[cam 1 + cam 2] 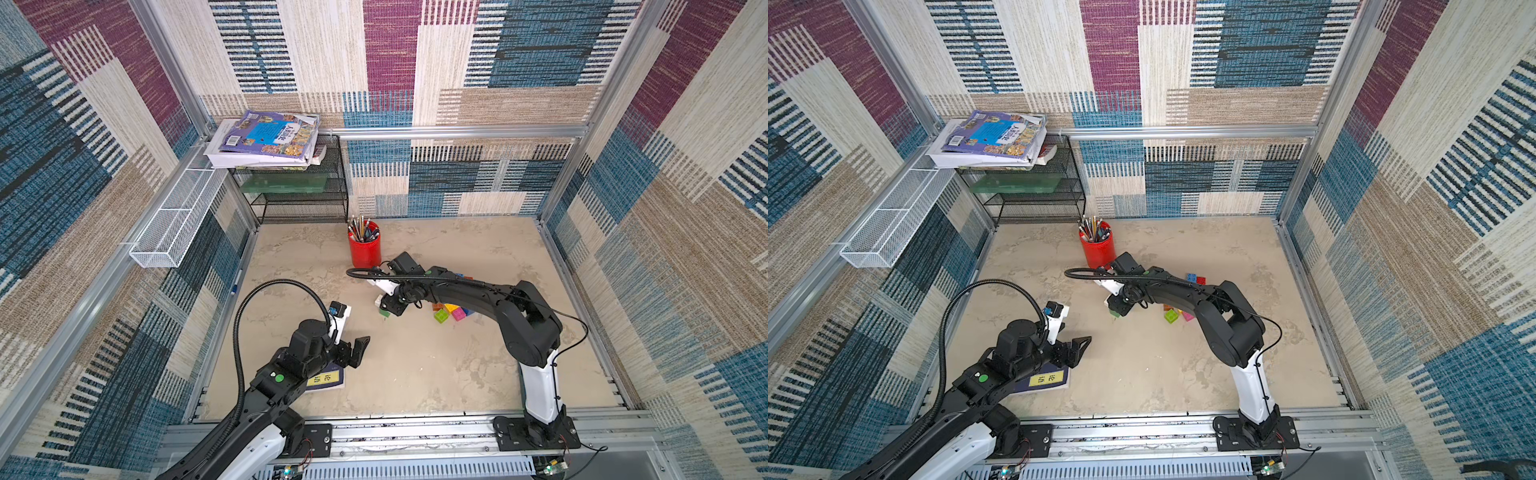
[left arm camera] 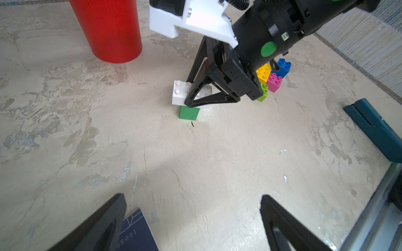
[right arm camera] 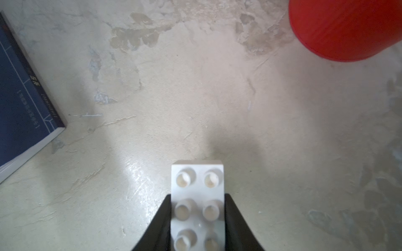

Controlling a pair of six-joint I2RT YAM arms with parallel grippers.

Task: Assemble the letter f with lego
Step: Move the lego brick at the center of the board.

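1. Near the middle of the table (image 1: 415, 374), in both top views, the right gripper (image 1: 388, 306) points down at a white brick (image 1: 379, 300) that sits over a green brick (image 1: 385, 314). The loose bricks (image 1: 451, 311) — lime, yellow, pink, blue among them — lie near it on the robot's right, partly under that arm, so the right arm is by far the nearer to them. The left gripper (image 1: 353, 353) hangs well apart toward the front, above a blue book (image 1: 328, 380).
2. From the left wrist, the left gripper (image 2: 192, 196) shows its fingers spread wide with nothing between them. Ahead of it the right gripper (image 2: 196, 98) pinches the white brick (image 2: 179, 92), whose underside meets the top of the green brick (image 2: 189, 113). The white one juts a little past the green one at its free end, the end nearer the red cup (image 2: 108, 28). Whether the studs are pressed home I cannot tell.
3. From the right wrist, the right gripper (image 3: 197, 196) clamps the white brick (image 3: 196, 182) across its narrow width — the long axis runs straight out past the fingertips, studs up. The green brick is hidden beneath it. My judgement: the coming move turns on that stacking, since the green brick lies about under the fingertips and the two bricks should move together to the right, toward the loose bricks
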